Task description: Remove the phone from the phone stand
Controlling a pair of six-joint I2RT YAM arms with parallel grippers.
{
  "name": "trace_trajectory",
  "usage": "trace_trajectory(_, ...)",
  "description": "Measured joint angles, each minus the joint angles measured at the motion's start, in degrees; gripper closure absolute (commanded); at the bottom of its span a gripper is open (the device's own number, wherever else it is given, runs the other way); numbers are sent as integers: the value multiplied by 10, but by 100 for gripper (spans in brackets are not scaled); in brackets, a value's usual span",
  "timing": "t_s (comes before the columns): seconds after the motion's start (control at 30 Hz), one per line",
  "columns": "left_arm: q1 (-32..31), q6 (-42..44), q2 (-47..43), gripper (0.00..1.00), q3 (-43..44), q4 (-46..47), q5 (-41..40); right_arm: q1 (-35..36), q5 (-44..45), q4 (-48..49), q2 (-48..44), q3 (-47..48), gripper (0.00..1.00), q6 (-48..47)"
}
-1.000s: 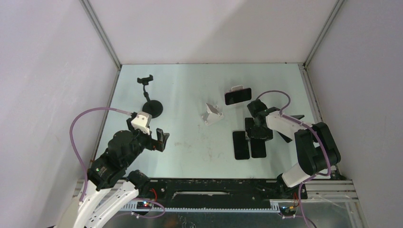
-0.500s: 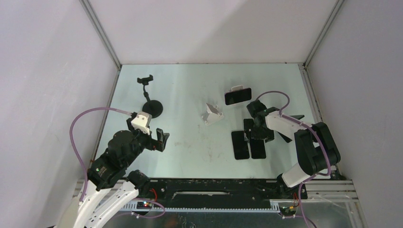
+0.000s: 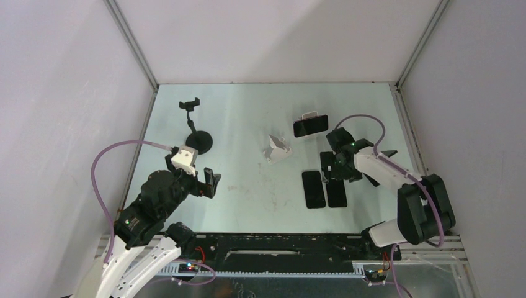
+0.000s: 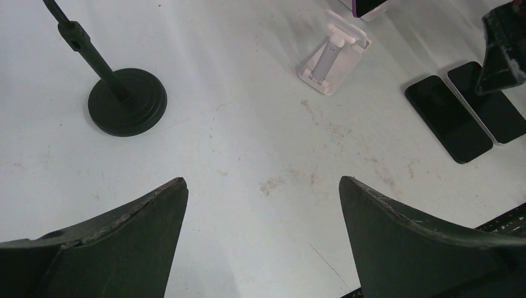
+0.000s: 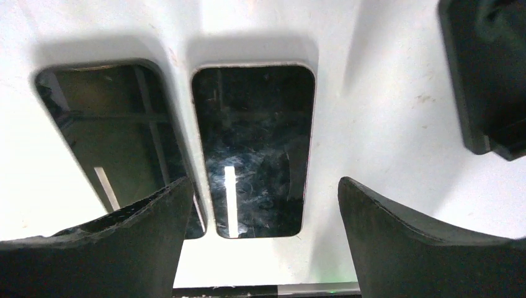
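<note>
A dark phone [image 3: 311, 125] rests landscape on a white stand [image 3: 306, 115] at the back centre; its edge shows at the top of the left wrist view [image 4: 370, 6]. My right gripper [image 3: 338, 166] is open and empty, just in front of that stand, low over the table. Its wrist view [image 5: 263, 186] looks down on two flat phones [image 5: 253, 149] [image 5: 118, 143]. My left gripper [image 3: 211, 183] [image 4: 263, 186] is open and empty, at the left over bare table.
Two black phones [image 3: 314, 189] [image 3: 337, 193] lie flat side by side. An empty white folding stand [image 3: 277, 149] [image 4: 335, 56] sits mid-table. A black gooseneck holder on a round base [image 3: 200, 141] [image 4: 127, 101] stands at the left. A black object [image 5: 490, 74] lies right of the phones.
My right arm has swung its elbow to the right and the gripper has shifted slightly right and back. The left arm and the phone on the stand have not moved.
</note>
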Motion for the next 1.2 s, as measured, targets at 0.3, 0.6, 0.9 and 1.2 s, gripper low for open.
trace_trajectory(0.3, 0, 0, 0, 0, 0, 0, 0, 4, 8, 20, -104, 78, 11, -51)
trace_trajectory(0.6, 0, -13, 30, 0, 9, -13, -7, 44, -14, 124, -135, 85, 11, -251)
trace_trajectory(0.9, -1, -66, 4, 0, 11, 6, -42, 102, -85, 200, -60, 85, 9, -537)
trace_trajectory(1.2, -3, -68, 2, 0, -3, 8, -45, 101, -170, 285, 4, 85, 7, -771)
